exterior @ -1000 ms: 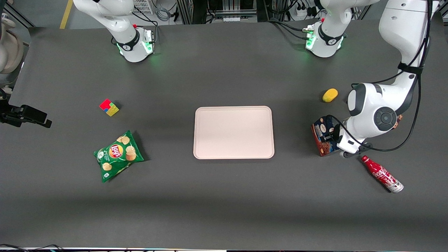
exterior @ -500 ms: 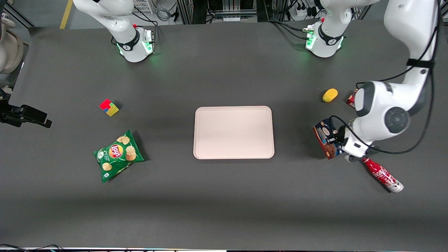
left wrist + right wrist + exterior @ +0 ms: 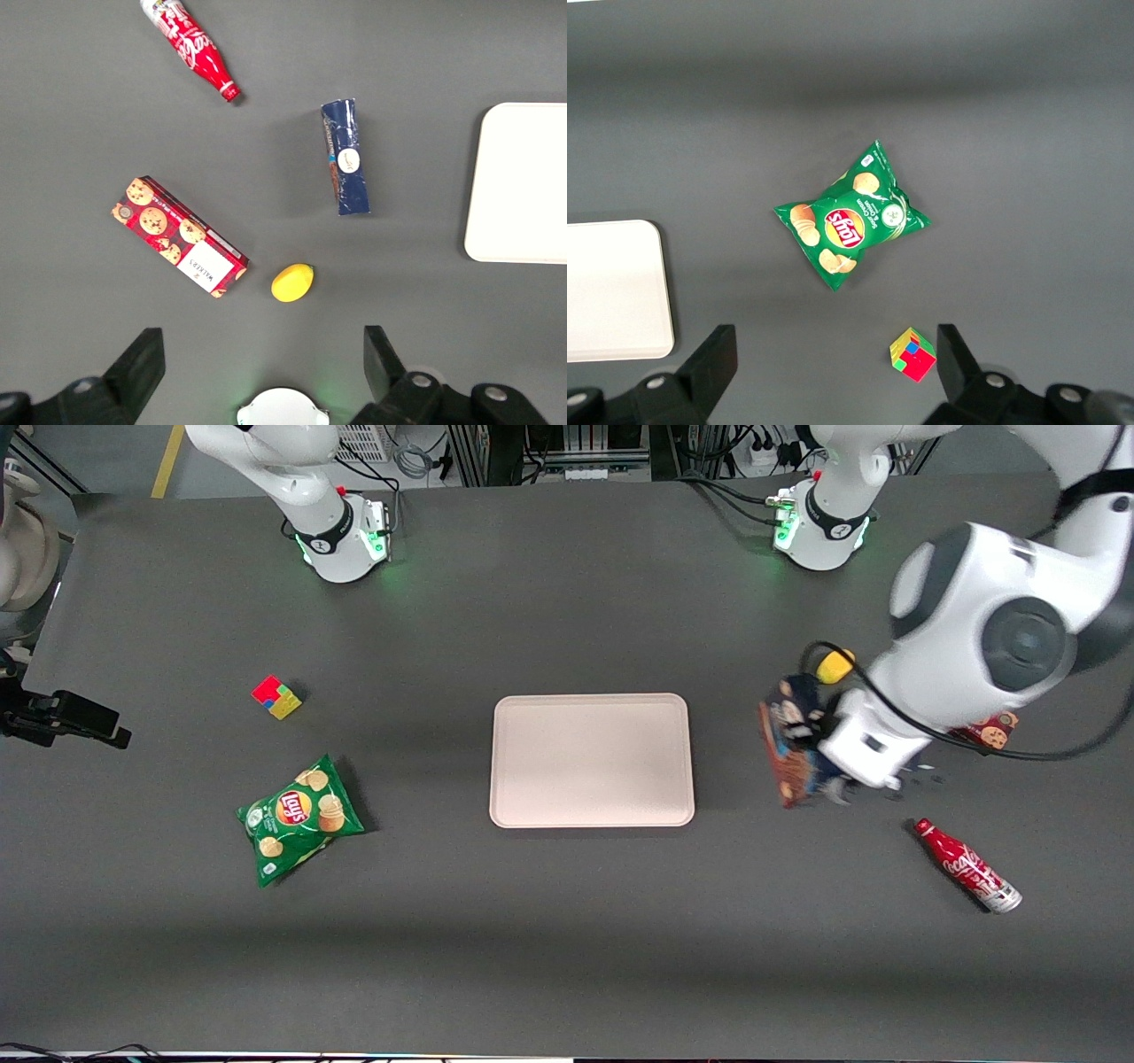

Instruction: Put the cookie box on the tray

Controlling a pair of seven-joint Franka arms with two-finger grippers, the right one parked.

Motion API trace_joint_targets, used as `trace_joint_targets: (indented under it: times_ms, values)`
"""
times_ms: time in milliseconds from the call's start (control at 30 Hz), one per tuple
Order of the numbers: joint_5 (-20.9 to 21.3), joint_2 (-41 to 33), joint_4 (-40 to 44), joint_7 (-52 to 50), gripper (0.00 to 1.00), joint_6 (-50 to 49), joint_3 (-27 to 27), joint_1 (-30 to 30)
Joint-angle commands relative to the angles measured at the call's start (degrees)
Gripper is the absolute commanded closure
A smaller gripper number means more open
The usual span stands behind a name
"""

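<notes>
The cookie box, a dark navy carton, is toward the working arm's end of the table, apart from the pale pink tray. In the left wrist view the box rests on the table on a narrow side, a short way from the tray. My left gripper is open and empty, well above the table. In the front view the gripper shows close beside the box, and I cannot tell whether it touches it.
A yellow lemon lies farther from the front camera than the box. A red cookie box is partly hidden by the arm. A red cola bottle lies nearer the camera. A green chip bag and a coloured cube lie toward the parked arm's end.
The left arm has risen and swung toward the tray. The cookie box shows slightly closer to the tray and farther from the camera. Another part of the red cookie box has come into sight.
</notes>
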Motion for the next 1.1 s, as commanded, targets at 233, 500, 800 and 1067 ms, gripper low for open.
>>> trace_joint_targets:
  times_ms: [233, 500, 800, 1067]
  values:
    - [14.72, 11.39, -7.67, -8.38, 1.0, 15.43, -1.79, -1.21]
    - [22.46, 13.59, -13.47, -8.73, 1.0, 20.79, -1.79, 0.98]
    - [23.53, 13.59, -15.59, -10.75, 0.0, 23.26, -1.79, 1.43]
    - [22.65, 11.22, -13.84, -11.63, 0.0, 17.83, -1.7, 2.3]
